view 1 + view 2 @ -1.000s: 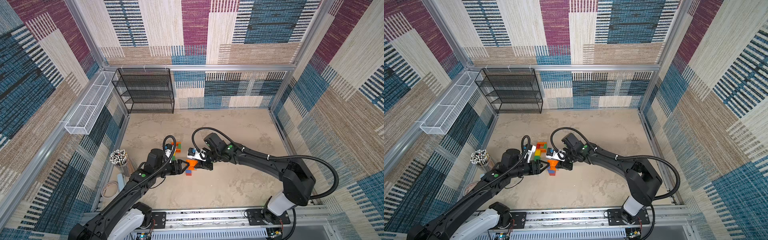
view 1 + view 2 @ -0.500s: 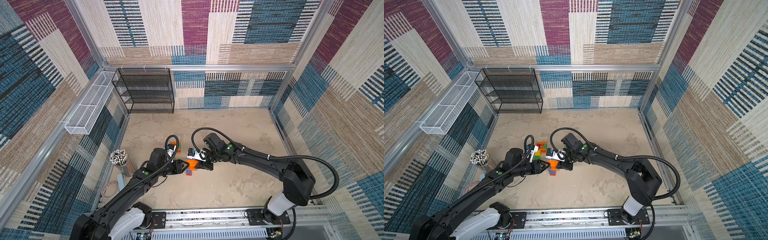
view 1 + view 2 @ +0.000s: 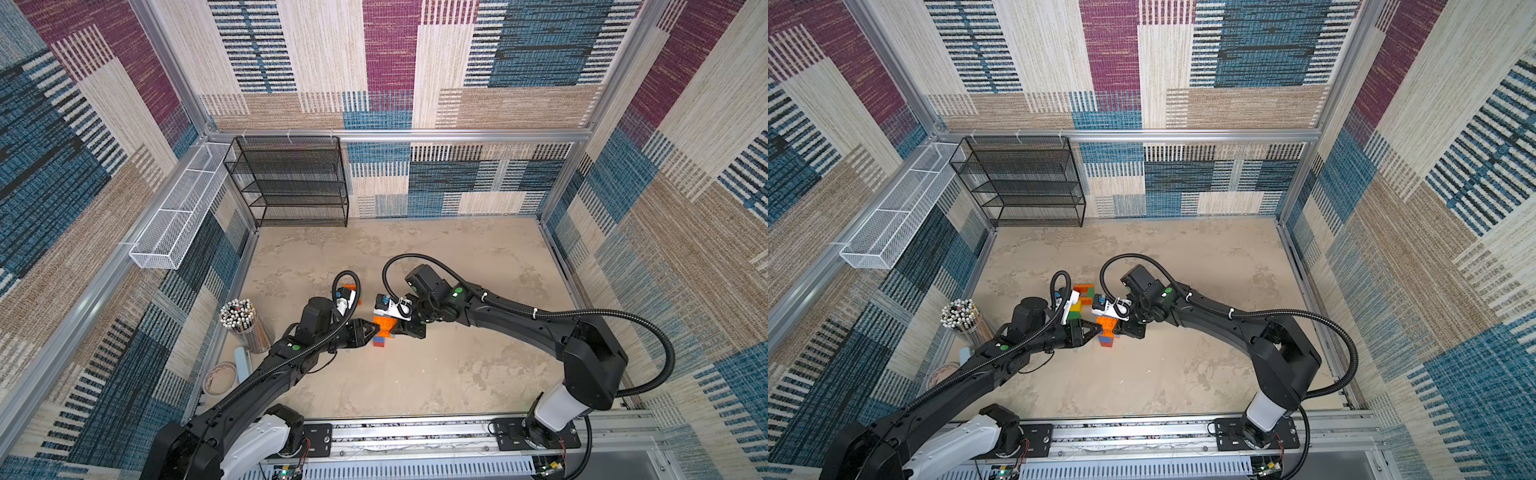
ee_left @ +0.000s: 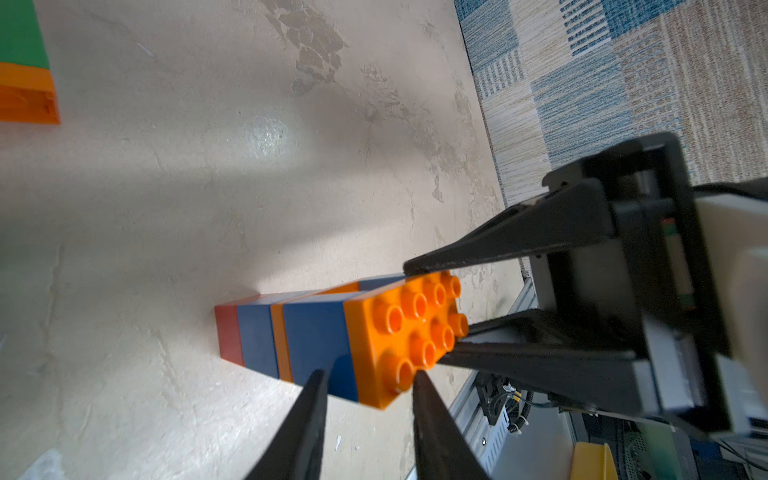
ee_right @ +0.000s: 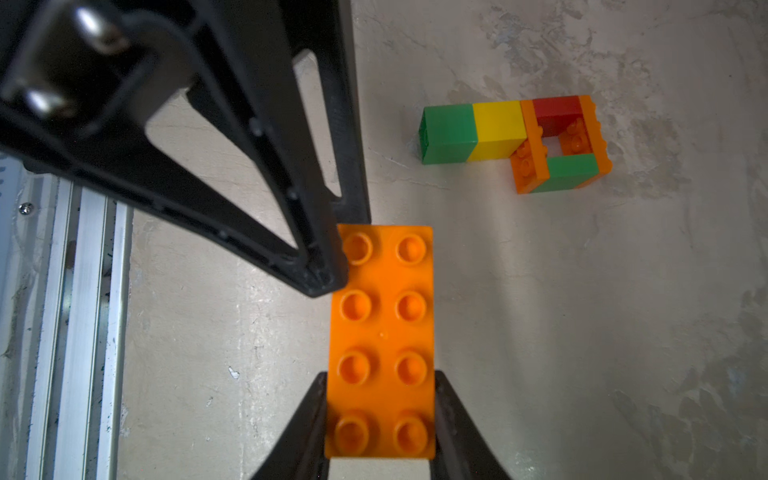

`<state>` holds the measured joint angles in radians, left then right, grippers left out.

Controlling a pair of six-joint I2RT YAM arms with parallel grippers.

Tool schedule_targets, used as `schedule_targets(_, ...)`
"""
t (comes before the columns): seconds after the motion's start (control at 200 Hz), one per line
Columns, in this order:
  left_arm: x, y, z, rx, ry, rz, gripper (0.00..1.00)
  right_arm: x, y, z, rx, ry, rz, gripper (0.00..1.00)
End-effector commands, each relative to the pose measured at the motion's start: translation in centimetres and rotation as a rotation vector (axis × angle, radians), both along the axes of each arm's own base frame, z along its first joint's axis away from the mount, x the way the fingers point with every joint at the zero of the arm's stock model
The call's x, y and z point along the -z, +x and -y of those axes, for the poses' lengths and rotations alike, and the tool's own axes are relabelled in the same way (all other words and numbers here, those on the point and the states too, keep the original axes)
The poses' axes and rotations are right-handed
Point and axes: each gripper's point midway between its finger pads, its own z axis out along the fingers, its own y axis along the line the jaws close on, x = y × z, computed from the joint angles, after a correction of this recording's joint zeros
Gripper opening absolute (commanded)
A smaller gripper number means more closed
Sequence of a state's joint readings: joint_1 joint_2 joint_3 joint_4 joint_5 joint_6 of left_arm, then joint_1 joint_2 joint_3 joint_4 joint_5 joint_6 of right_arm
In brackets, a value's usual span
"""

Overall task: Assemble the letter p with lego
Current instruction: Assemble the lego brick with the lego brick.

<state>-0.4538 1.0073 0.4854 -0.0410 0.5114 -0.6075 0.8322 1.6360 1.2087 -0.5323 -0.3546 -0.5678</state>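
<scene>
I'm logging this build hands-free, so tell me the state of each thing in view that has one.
brick tower: upright on the table.
orange top brick: seated on the brick tower, clamped at one end.
right gripper: shut on the orange top brick.
left gripper: jaws astride its other end, grip unclear.
loose assembly: lying flat, untouched.
pencil cup: upright, full.

The beige, mottled table (image 3: 436, 374) carries a small upright lego stack (image 4: 307, 332). It is red at its foot, then blue, orange and blue, with a long orange brick on top. Near it, toward the far wall, lies a lego cluster (image 5: 498, 133) of green, yellow, red and orange. A black mesh rack (image 3: 291, 183) stands in the far left corner, while a cup of pencils (image 3: 243, 324) and a roll of tape (image 3: 220, 376) sit along the left edge
</scene>
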Motion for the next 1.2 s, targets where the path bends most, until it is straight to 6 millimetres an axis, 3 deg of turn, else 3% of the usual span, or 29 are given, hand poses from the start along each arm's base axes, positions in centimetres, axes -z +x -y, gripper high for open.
schedule_targets(0.0, 3.1, -0.9, -1.5, -0.039, 0.101, -0.079, 0.34, -0.2, -1.0, -0.4, -0.026, 0.012, -0.039, 0.22)
schedule_targets(0.205, 3.6, -1.1, -1.6, -0.041, 0.106, -0.087, 0.32, -0.2, -0.8, -0.5, -0.017, 0.009, -0.044, 0.24)
schedule_targets(0.286, 2.9, -1.0, -1.5, -0.036, 0.096, -0.070, 0.31, 0.0, -0.6, -0.4, -0.008, 0.002, -0.039, 0.23)
schedule_targets(0.521, -2.5, -0.8, -1.3, -0.062, -0.020, 0.045, 0.56, -0.1, -0.7, -0.2, -0.003, -0.002, -0.035, 0.23)
schedule_targets(0.651, -3.0, -0.2, -1.3, -0.088, -0.019, 0.042, 0.62, -0.2, -0.7, -0.3, -0.006, 0.001, -0.035, 0.23)
schedule_targets(0.842, -2.4, 1.6, -1.0, -0.135, -0.024, 0.018, 0.59, -0.3, -0.8, -0.2, -0.009, 0.010, -0.035, 0.23)
schedule_targets(0.972, -2.1, 2.4, -0.7, -0.148, -0.033, 0.009, 0.49, -0.3, -0.8, -0.3, -0.010, 0.009, -0.035, 0.23)
schedule_targets(1.197, 0.0, 1.9, -0.5, -0.122, -0.020, -0.041, 0.37, -0.1, -0.8, -0.2, -0.009, 0.004, -0.035, 0.23)
